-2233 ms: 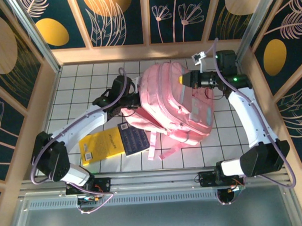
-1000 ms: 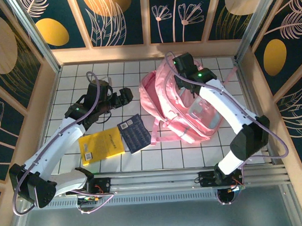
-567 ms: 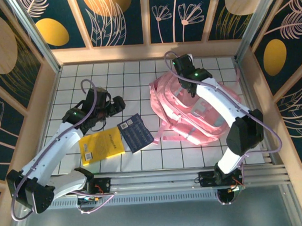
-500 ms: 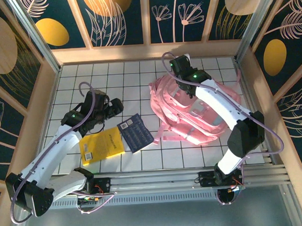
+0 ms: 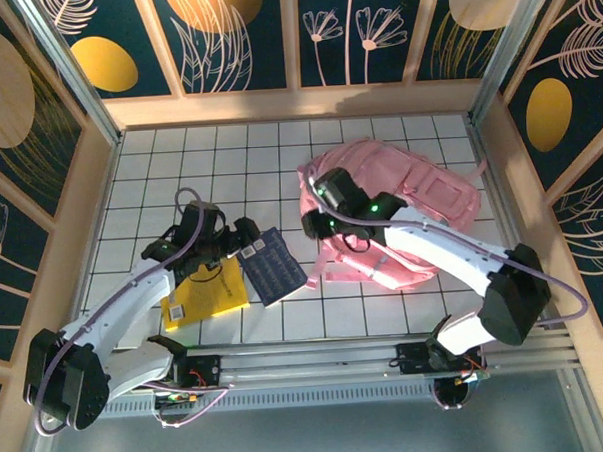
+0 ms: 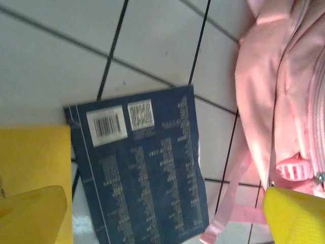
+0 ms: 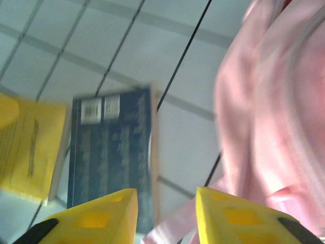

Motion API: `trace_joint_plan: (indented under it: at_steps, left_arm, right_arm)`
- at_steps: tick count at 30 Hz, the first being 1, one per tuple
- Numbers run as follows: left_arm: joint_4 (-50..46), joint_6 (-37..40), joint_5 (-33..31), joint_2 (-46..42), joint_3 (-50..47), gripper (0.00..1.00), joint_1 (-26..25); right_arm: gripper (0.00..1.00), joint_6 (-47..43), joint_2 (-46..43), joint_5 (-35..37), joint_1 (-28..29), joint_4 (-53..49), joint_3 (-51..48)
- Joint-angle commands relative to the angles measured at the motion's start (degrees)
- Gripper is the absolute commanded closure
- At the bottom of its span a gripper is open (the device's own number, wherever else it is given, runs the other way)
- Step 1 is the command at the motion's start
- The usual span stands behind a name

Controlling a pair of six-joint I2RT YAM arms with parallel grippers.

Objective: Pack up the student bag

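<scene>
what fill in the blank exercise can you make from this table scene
The student bag is mostly ___ in colour.
The dark book between it and the yellow book has a ___ cover.
The left gripper hangs over the dark book with its jaws ___ (open or shut).

Missing words: pink; blue; open

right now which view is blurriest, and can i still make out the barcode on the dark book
Right wrist view: the blurriest, motion-smeared, with the dark blue book and student bag both soft. Left wrist view: much sharper, the barcode shows clearly, though the fine print is too small to read. Top external view: sharp and evenly lit.
</scene>
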Motion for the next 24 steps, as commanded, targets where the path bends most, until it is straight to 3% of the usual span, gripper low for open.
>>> trace_joint_plan:
  at_steps: [1, 7, 10, 17, 24]
  left_arm:
    - [5.8, -6.6, 3.0, -1.3, -1.3, 0.01, -3.0]
    - [3.0, -10.9, -0.8, -1.1, -3.6, 0.01, -6.1]
    - [0.0, -11.3, -3.2, -1.2, -4.0, 0.01, -6.1]
    - [5.8, -13.0, -0.2, 0.8, -9.7, 0.01, -6.1]
    - [6.6, -11.7, -1.8, 2.3, -11.8, 0.01, -6.1]
  right_arm:
    - [0.6, 4.9, 1.9, -12.6, 0.0, 7.6, -3.9]
    - [0.56, 4.6, 9.9, -18.5, -0.6, 12.2, -4.0]
    - [0.56, 3.8, 15.1, -17.6, -1.0, 11.5, -1.9]
    - [0.56, 3.8, 22.7, -18.8, -2.3, 12.5, 0.1]
    - [0.56, 4.4, 26.0, -19.2, -2.6, 13.2, 1.2]
